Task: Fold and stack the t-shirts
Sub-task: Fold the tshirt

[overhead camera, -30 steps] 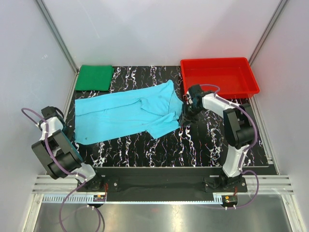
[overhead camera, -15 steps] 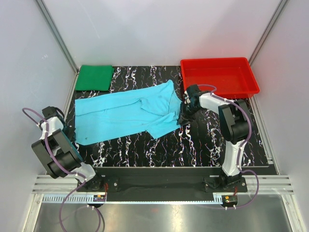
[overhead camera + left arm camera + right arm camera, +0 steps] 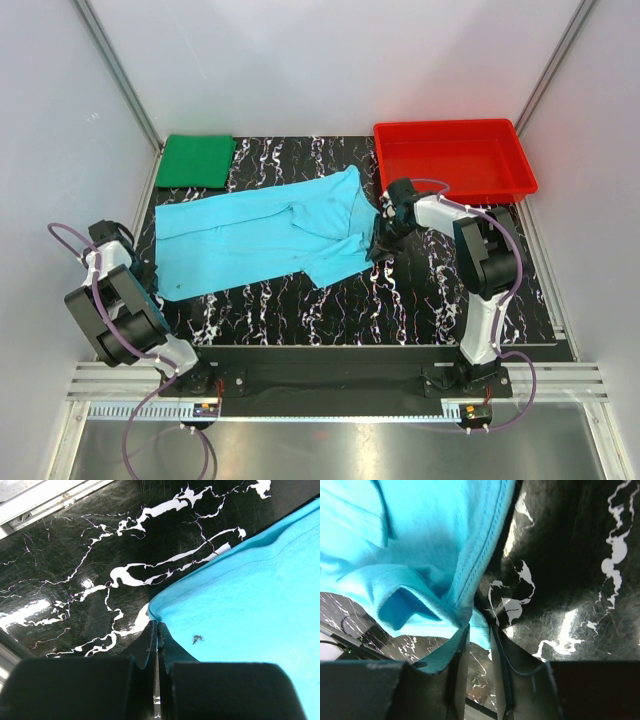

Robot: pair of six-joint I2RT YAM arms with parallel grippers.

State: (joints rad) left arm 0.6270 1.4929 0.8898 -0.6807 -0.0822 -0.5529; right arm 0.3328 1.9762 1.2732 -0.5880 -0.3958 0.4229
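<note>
The light cyan-blue t-shirt lies spread flat on the black marbled surface, stretching between the two tools. The right tool is closing on the shirt's stitched edge, with cloth running in between its fingers. The left tool is pressed together right at the shirt's opposite corner; I cannot tell whether cloth is caught there. The dark green t-shirt lies folded well beyond the left tool. The red tray sits just beyond the right tool.
</note>
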